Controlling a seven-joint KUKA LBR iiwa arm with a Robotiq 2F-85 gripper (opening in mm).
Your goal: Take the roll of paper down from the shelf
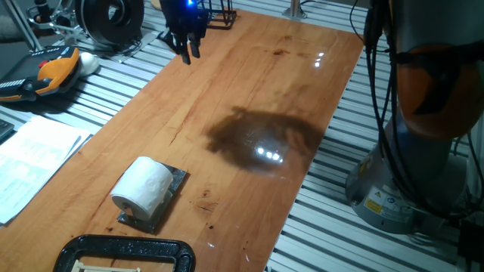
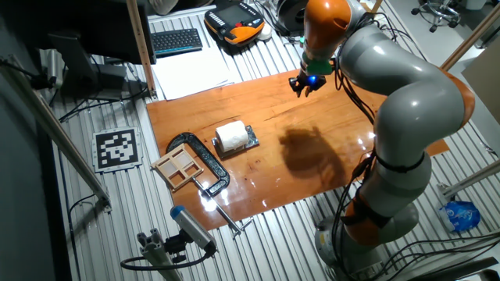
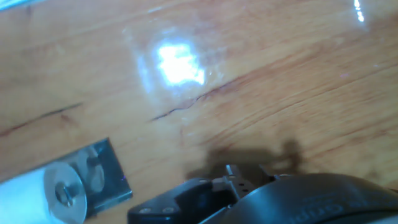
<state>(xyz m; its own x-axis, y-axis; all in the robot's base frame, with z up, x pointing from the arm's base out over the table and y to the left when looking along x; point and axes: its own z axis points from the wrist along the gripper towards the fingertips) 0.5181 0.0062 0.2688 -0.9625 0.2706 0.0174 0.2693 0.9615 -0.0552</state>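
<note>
- The roll (image 1: 142, 190) is a small white cylinder lying on its side on the shelf (image 1: 175, 181), a shiny grey plate, at lower left of one fixed view.
- Shelf sits flat on the wooden table (image 1: 249, 83), near the table's near end.
- The claw (image 1: 186, 44) hangs at top centre-left of that view, above the table's far end, well apart from roll.
- Claw fingers are dark and point down, with a blue light above them. Gap btwn fingers fairly narrow. Nothing seen in it.
- The other fixed view shows the roll (image 2: 230, 136) at centre-left and the claw (image 2: 306, 84) toward upper centre, on the grey-and-orange arm (image 2: 398, 101).
- That view shows a black clamp (image 2: 205, 165) w/ a wooden frame (image 2: 180, 168) just beside the shelf, plus a keyboard (image 2: 176, 40) and white sheets (image 2: 190, 74) beyond the table.
- Both fixed views show a dark patch on the wood near centre, w/ bright glints.
- Hand view shows the roll (image 3: 43, 190) and shelf (image 3: 102, 174) at lower left, blurred.
- Dark gripper body fills the lower right there; fingertips not clear.
</note>
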